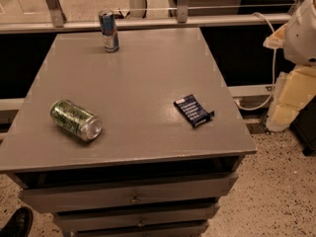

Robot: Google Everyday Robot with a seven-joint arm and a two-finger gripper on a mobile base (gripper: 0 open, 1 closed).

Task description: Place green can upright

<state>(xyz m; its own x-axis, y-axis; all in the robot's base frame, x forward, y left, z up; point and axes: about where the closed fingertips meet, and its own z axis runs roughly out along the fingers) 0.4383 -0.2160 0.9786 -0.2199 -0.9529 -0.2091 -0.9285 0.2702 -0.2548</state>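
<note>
The green can (75,120) lies on its side on the grey table top (143,83), near the front left corner. Its body is mottled green and its silver end faces front right. Part of my arm (298,48), white and cream, shows at the right edge, beside and beyond the table's right side. My gripper is in view there too, and nothing touches the can.
A slim blue-and-silver can (108,31) stands upright at the table's back left. A dark blue packet (193,110) lies flat toward the front right. The table has drawers (133,196) below. A black shoe (17,223) shows at the bottom left on the speckled floor.
</note>
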